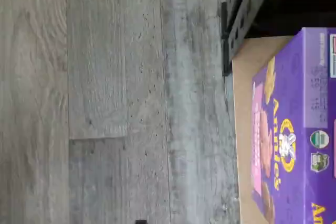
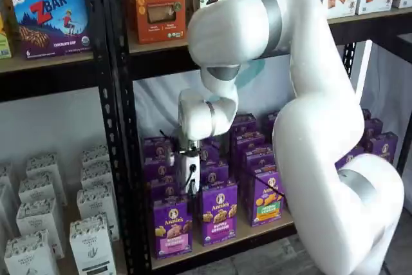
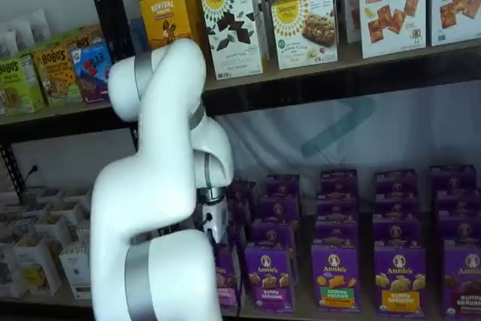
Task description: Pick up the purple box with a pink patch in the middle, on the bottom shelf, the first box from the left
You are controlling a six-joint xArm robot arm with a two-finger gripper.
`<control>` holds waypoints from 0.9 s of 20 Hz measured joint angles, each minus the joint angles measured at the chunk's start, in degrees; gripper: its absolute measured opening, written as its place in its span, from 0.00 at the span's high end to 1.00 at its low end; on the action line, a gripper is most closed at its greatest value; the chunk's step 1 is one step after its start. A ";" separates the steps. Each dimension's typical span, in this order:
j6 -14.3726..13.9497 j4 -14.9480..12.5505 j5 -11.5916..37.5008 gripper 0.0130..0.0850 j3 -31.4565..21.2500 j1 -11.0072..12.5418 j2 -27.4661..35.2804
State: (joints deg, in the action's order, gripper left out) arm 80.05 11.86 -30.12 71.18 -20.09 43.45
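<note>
White arm [image 2: 309, 94] hides the tool, its grip impossible to tell; purple box [image 2: 171, 227] stands on bottom shelf [image 2: 257, 233], green-patch box [image 2: 266, 199] right

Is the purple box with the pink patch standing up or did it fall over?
Standing up. In a shelf view the purple box sits upright on the bottom shelf, front facing out, in line with its neighbours.
</note>
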 joint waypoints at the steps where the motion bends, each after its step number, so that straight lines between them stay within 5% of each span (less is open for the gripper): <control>1: -0.89 -0.98 0.81 0.00 -0.16 -0.01 0.01; 2: -3.59 -4.07 3.17 0.00 -0.25 -0.02 0.29; 4: -4.89 -5.63 4.00 0.00 0.84 0.04 0.93; 11: -3.49 -4.04 4.19 0.00 4.14 0.14 2.92; 18: -5.04 -5.27 2.40 0.00 8.09 -0.29 5.93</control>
State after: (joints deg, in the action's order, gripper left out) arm 75.00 6.59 -27.73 79.27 -20.38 49.38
